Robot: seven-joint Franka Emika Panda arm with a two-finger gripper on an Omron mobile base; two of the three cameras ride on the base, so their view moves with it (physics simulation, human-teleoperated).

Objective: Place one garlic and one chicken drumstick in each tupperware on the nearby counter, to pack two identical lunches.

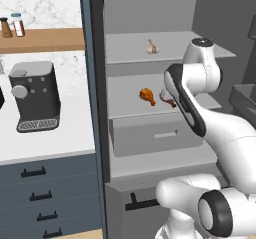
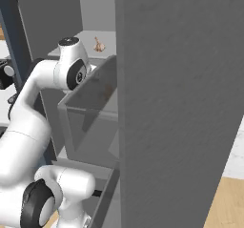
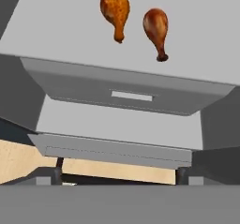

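Inside the open fridge the food sits on grey shelves, so the arm (image 1: 192, 100) has to reach in to fetch each piece. Two drumsticks lie side by side on the middle shelf (image 1: 127, 90): one drumstick (image 3: 115, 10) at 12 o'clock in the hand view, the second drumstick (image 3: 156, 28) just beside it toward 1 o'clock, both with bone ends pointing toward the camera. One garlic (image 1: 152, 47) rests on the shelf above, well apart from them. The hand faces the drumsticks from the shelf front, and the jaws stand wide with nothing between them, likely readied for a first pick. The drawer (image 1: 150, 133) below the shelf is closed. A coffee machine (image 1: 34, 95) stands on the bench (image 1: 65, 138) at 9 o'clock; nothing is packed yet.
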